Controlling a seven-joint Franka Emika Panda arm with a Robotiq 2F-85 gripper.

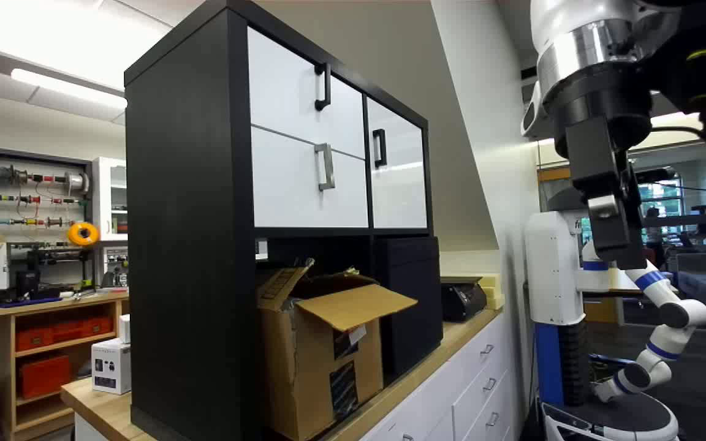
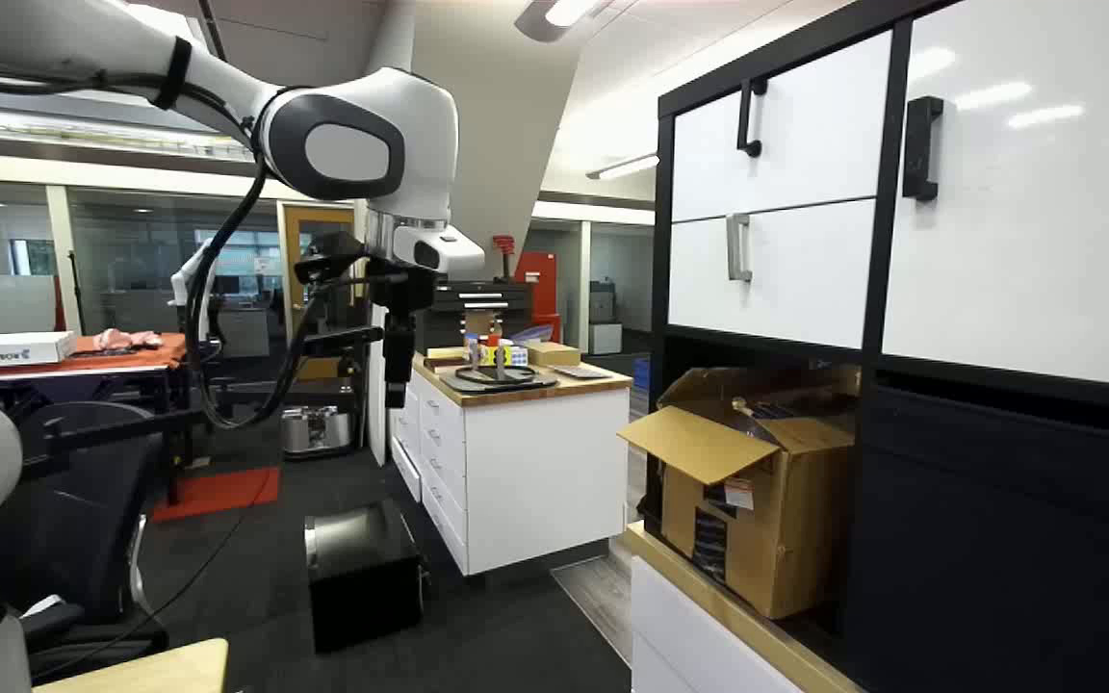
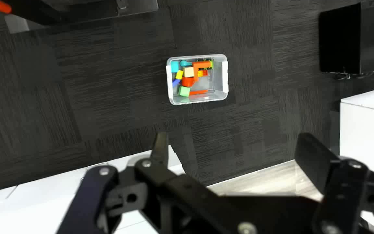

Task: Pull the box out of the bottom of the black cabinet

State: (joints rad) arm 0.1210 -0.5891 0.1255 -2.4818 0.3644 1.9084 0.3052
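The brown cardboard box (image 1: 310, 367) sits in the open lower compartment of the black cabinet (image 1: 187, 245). Its top flaps are loose, and one flap sticks out forward past the cabinet front. A small white label and dark tape show on its front. In an exterior view the box (image 2: 810, 529) stands beside a dark panel under the white fronts of the cabinet (image 2: 776, 298). My gripper (image 1: 626, 251) hangs in the air, pointing down, well apart from the box; it also shows in an exterior view (image 2: 399, 390). In the wrist view my gripper (image 3: 234, 149) is open and empty above the floor.
A wooden counter (image 1: 451, 343) over white drawers carries the cabinet. A dark panel (image 1: 411, 306) fills the compartment beside the box. A clear bin of coloured blocks (image 3: 219, 78) stands on the floor. A black box (image 2: 362, 577) and a white drawer unit (image 2: 545, 472) stand farther off.
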